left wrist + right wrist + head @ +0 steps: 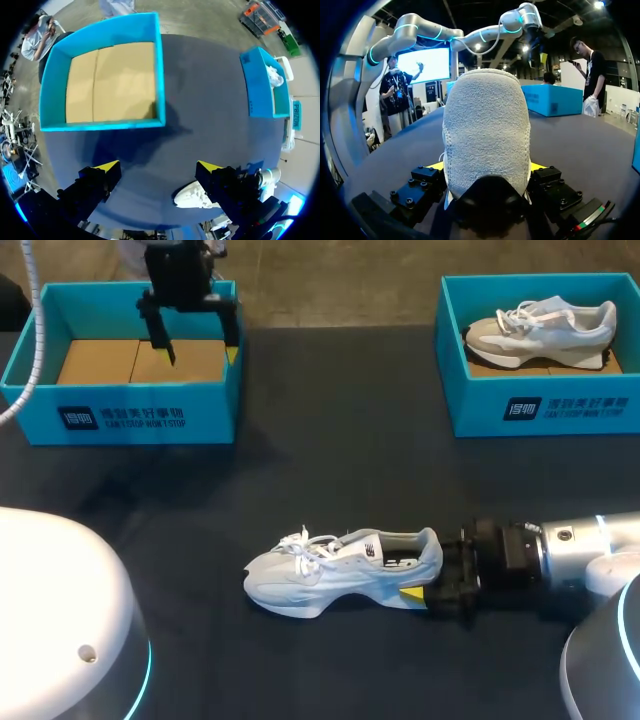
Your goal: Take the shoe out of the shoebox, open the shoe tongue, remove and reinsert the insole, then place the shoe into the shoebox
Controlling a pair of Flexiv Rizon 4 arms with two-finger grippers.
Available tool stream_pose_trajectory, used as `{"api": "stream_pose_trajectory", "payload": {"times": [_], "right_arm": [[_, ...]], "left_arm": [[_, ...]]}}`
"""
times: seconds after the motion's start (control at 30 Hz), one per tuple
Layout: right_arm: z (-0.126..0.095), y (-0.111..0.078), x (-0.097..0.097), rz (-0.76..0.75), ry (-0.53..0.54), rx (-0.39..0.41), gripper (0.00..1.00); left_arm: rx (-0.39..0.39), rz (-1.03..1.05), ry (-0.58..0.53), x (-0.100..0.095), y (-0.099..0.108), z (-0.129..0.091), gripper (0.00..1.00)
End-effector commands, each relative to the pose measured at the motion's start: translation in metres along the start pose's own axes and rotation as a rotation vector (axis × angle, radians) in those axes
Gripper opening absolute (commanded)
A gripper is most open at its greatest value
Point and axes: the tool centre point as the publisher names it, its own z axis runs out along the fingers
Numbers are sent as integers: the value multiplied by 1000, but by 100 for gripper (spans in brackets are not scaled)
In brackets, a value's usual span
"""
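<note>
**Q:** Which step is this?

**A:** The shoe (340, 570) is out, upright on the counter (330, 450), its heel clamped between the right hand's (428, 580) fingers. Opening the tongue (345, 542) looks next. That likely calls for the left hand (200, 352), spread wide and empty above the left box (120, 418).

**Q:** And the boxes?

**A:** The left box shows only its cardboard floor. The right box (540, 408) holds a second shoe (545, 328).

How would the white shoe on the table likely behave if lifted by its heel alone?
Probably light: the white shoe looks like a textile trainer with a thick foam-like sole. Its toe would likely droop, since the right jaws hold only the heel and the long forefoot sticks out unsupported. The fuzzy heel fabric probably grips well rather than slipping.
</note>
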Motion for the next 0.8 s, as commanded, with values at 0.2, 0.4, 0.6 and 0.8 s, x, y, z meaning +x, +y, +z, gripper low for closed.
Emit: {"api": "stream_pose_trajectory", "payload": {"times": [0.2,0.4,0.6,0.8], "right_arm": [[1,0,0,0,-3,2,0],[1,0,0,0,-3,2,0],[1,0,0,0,-3,2,0],[1,0,0,0,-3,2,0]], "left_arm": [[20,14,50,47,64,20,100],[-2,-15,69,74,91,21,100],[-23,-17,29,112,117,30,100],[-16,-14,-8,145,132,46,100]]}}
